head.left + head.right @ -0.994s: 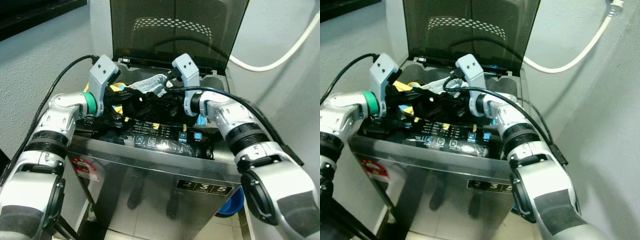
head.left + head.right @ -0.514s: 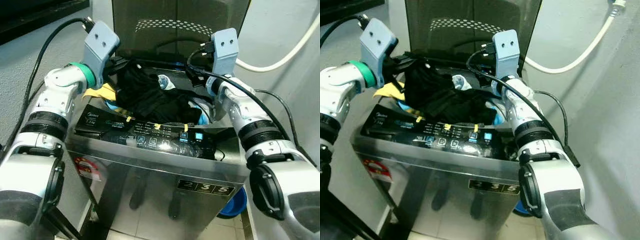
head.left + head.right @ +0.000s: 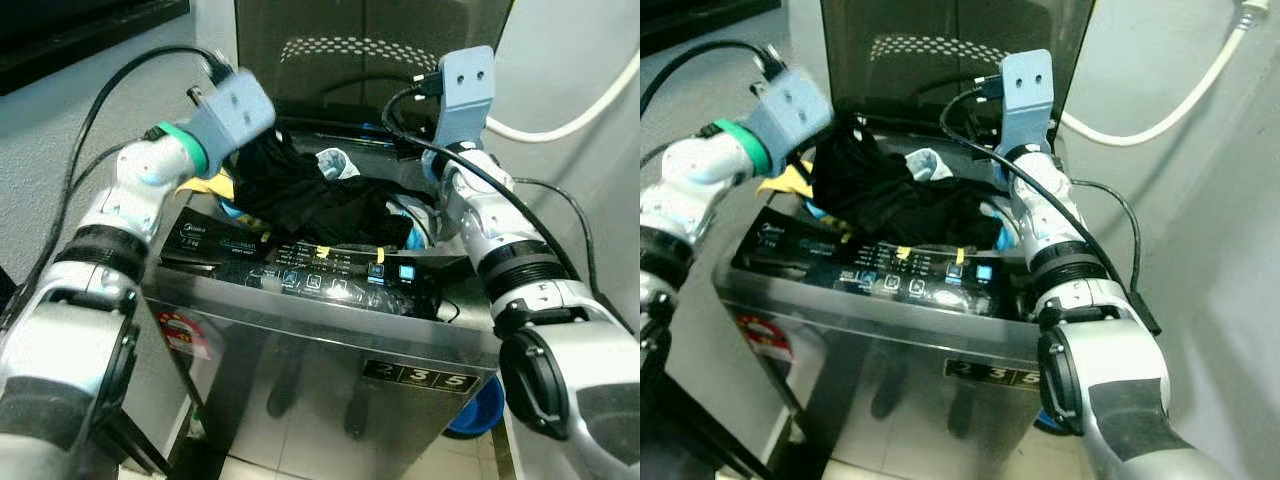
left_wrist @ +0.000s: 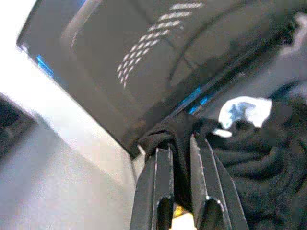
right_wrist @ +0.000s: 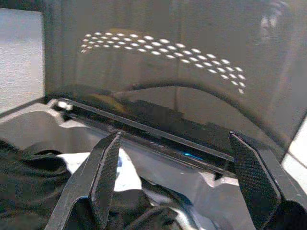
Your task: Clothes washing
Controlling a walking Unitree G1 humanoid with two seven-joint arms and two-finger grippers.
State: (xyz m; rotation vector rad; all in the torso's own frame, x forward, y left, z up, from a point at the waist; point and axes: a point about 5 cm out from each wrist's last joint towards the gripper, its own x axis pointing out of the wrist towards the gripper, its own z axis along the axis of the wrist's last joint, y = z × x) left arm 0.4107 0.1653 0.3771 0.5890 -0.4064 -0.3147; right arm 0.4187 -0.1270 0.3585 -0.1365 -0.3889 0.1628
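A top-loading washing machine stands before me with its dark lid raised. A black garment is heaped over the tub opening and onto the control panel. My left gripper is shut on a bunched fold of this garment and holds it up at the tub's back left. My right gripper is open above the tub's back right, with nothing between its fingers. A white and blue cloth lies behind the black garment, and a yellow cloth pokes out at the left.
Grey walls stand close on both sides of the machine. A white hose runs along the right wall. A blue basin sits on the floor at the machine's right. Black cables trail from both arms.
Both grippers have risen out of the tub. The left one has lifted the black garment up and to the back left. The right one has let go and now stands open.
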